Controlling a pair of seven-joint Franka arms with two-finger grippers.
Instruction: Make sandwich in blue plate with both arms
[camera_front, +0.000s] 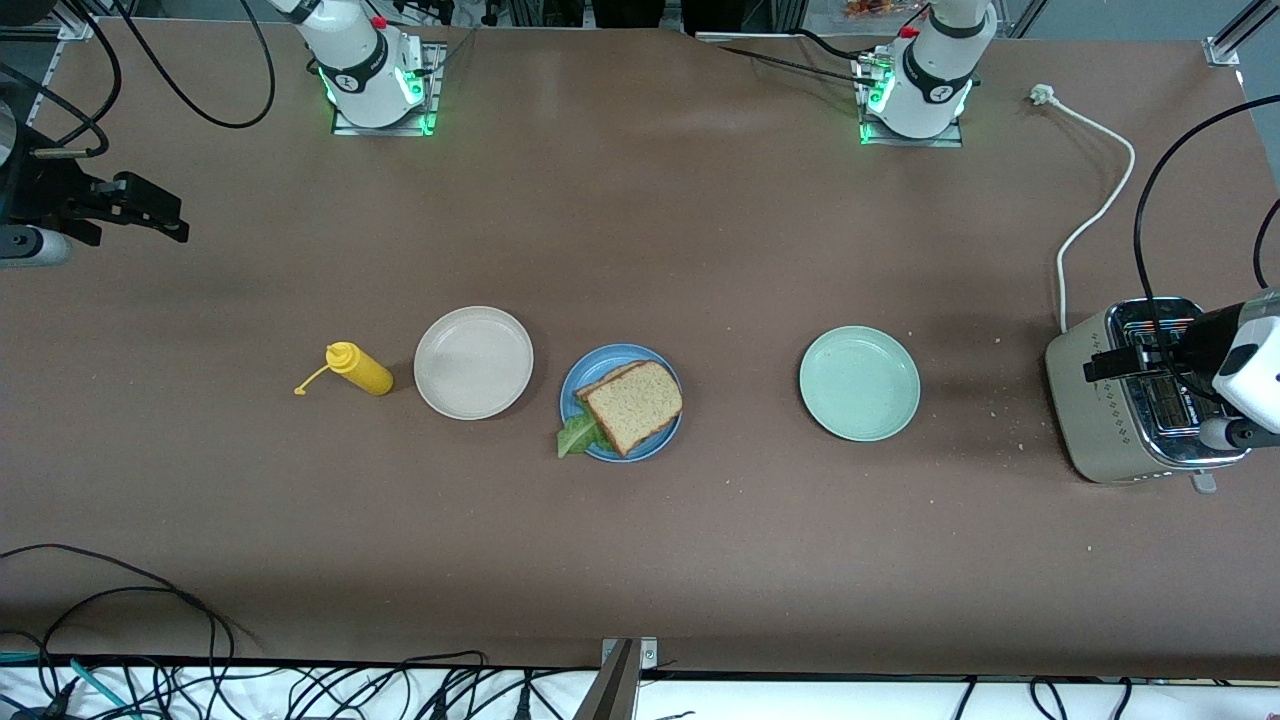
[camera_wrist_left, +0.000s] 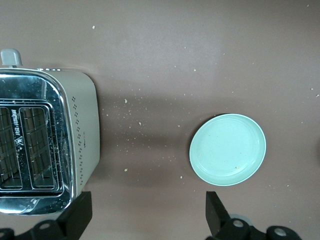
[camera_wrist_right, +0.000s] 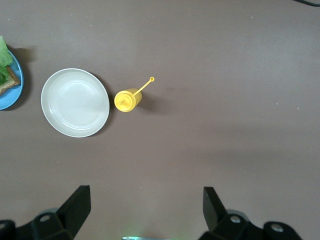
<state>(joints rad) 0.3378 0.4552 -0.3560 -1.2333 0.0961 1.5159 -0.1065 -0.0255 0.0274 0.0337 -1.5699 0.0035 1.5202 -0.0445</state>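
The sandwich (camera_front: 633, 403), two toasted bread slices with a green lettuce leaf (camera_front: 578, 436) sticking out between them, lies on the blue plate (camera_front: 592, 377) in the middle of the table. An edge of the plate (camera_wrist_right: 11, 96) and the lettuce (camera_wrist_right: 4, 60) shows in the right wrist view. My left gripper (camera_front: 1125, 362) is open and empty, up over the toaster (camera_front: 1110, 420) at the left arm's end; its own view (camera_wrist_left: 147, 215) shows bare table between the fingers. My right gripper (camera_front: 160, 212) is open and empty, high over the right arm's end of the table (camera_wrist_right: 145, 207).
A beige plate (camera_front: 473, 362) and a yellow squeeze bottle (camera_front: 360, 369) stand beside the blue plate toward the right arm's end. A pale green plate (camera_front: 859, 383) lies toward the left arm's end, empty. The toaster's white cord (camera_front: 1095, 215) runs along the table. Crumbs lie near the toaster.
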